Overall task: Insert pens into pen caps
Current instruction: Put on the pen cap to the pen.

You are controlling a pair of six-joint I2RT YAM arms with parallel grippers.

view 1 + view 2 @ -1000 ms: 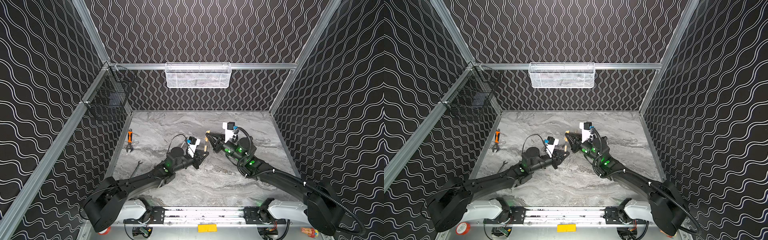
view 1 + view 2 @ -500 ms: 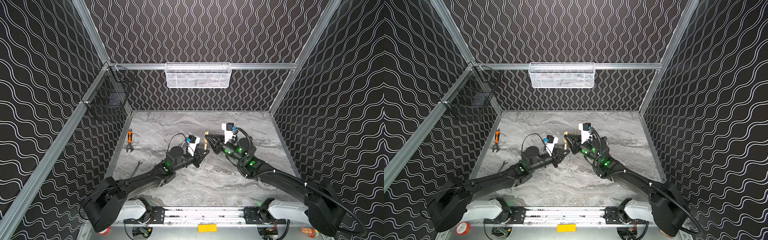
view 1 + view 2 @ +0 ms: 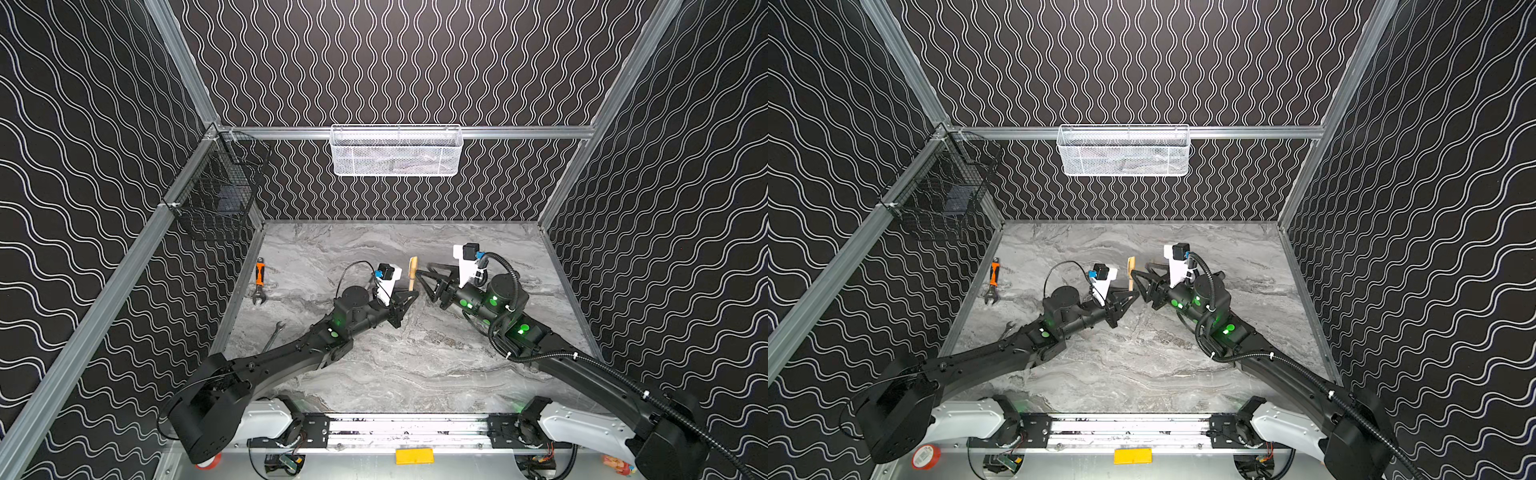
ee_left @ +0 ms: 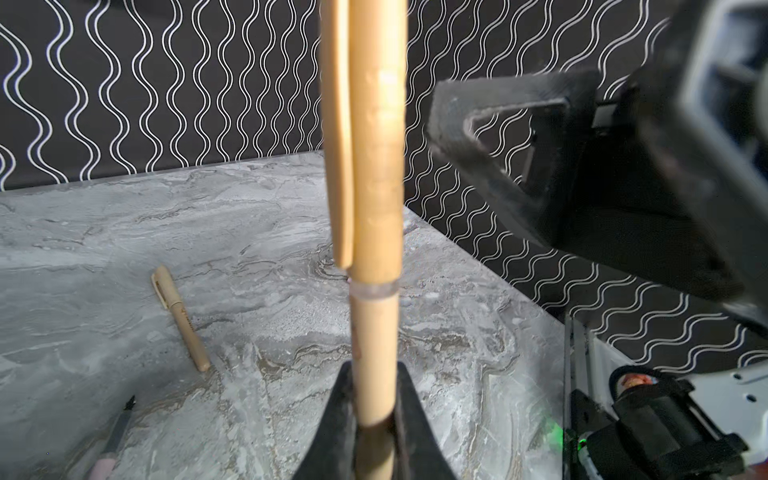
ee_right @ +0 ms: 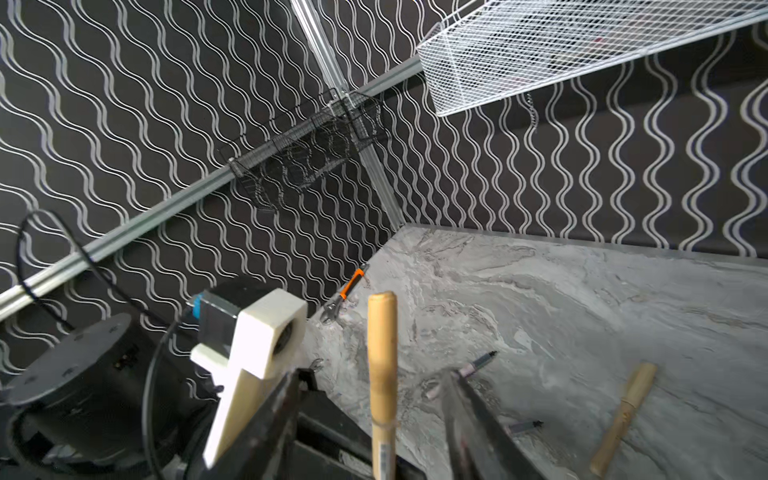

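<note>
Left fingers (image 4: 336,419) clench an upright tan pen (image 4: 374,340) above the marble bench (image 3: 395,365), its tan cap (image 4: 378,166) fitted on top. Right fingers (image 5: 469,415) are spread and released, close beside the cap. On the bench lie another capped tan pen (image 4: 180,316) and an uncapped pink pen (image 5: 473,365). An orange wrench (image 3: 259,278) and silver spanner (image 3: 274,334) rest near the left wall.

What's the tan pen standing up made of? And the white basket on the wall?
Upright tan capped pen: probably matte plastic, smooth and evenly coloured, with a moulded clip. White mesh basket: likely painted metal wire, thin see-through criss-cross strands.
</note>
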